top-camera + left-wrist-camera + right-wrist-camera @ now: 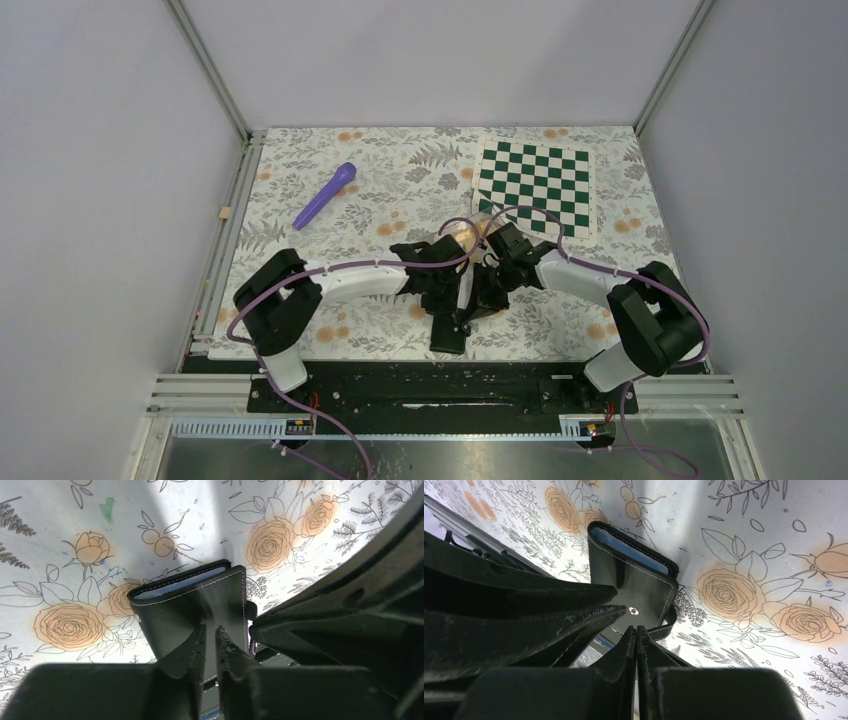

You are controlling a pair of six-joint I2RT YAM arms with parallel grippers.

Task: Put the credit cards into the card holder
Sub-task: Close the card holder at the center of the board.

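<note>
The card holder (187,602) is a black wallet with a pale blue lining, partly open on the flowered table. It also shows in the right wrist view (634,580) and in the top view (448,335), near the front edge. My left gripper (210,632) is shut to a thin gap on the wallet's black cover. My right gripper (637,630) is shut with its fingers pressed together, right at the wallet's edge below its snap button (634,611). Both grippers meet over the wallet near the table's front edge. I see no credit cards clearly; the arms hide that spot.
A clear plastic box (478,228) lies just behind the grippers. A green-and-white chequered mat (536,185) lies at the back right. A purple microphone (326,194) lies at the back left. The table's front rail runs just in front of the wallet.
</note>
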